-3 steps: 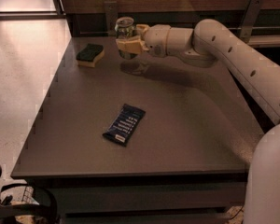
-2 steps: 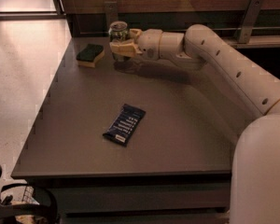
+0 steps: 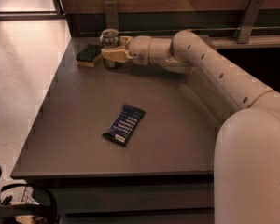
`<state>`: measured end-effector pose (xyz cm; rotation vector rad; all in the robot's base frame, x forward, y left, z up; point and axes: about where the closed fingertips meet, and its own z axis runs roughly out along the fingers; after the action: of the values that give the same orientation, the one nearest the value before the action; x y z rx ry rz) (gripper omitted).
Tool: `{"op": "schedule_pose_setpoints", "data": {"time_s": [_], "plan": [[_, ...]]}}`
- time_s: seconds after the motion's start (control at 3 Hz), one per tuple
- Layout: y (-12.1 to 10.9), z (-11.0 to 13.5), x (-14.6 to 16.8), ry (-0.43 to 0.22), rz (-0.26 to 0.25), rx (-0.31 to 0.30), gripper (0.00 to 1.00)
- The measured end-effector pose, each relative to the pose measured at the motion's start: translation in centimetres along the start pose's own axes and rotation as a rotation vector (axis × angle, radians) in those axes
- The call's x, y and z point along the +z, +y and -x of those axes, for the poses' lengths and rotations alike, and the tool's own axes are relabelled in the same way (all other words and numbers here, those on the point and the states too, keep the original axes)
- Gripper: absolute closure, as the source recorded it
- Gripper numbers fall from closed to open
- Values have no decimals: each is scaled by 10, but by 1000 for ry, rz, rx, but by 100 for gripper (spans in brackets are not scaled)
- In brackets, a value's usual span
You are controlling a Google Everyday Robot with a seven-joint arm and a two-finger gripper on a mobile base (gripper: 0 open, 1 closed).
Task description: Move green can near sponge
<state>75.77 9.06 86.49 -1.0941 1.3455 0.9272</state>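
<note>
The green can stands upright at the back left of the grey table, its silver top showing. My gripper is shut on the can, its fingers wrapped around the can's lower body. The sponge, dark green on a pale yellow base, lies on the table just left of the can, right up against it. My arm reaches in from the right along the back of the table.
A flat dark blue snack wrapper lies near the middle of the table. A wall with a rail and metal brackets runs behind the table. The table's left edge borders a pale floor.
My gripper has carried the can to the left along the back of the table, from right of the sponge to right beside it, and lower toward the tabletop.
</note>
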Motion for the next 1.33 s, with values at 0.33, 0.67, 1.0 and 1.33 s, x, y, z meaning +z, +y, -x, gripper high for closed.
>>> {"op": "schedule_pose_setpoints", "data": {"time_s": [0.33, 0.67, 1.0, 1.33], "plan": [[0, -3, 4, 3, 7, 7, 100], [0, 0, 4, 3, 7, 8, 80], [0, 1, 4, 3, 8, 8, 49], [0, 1, 4, 3, 8, 8, 25]]}}
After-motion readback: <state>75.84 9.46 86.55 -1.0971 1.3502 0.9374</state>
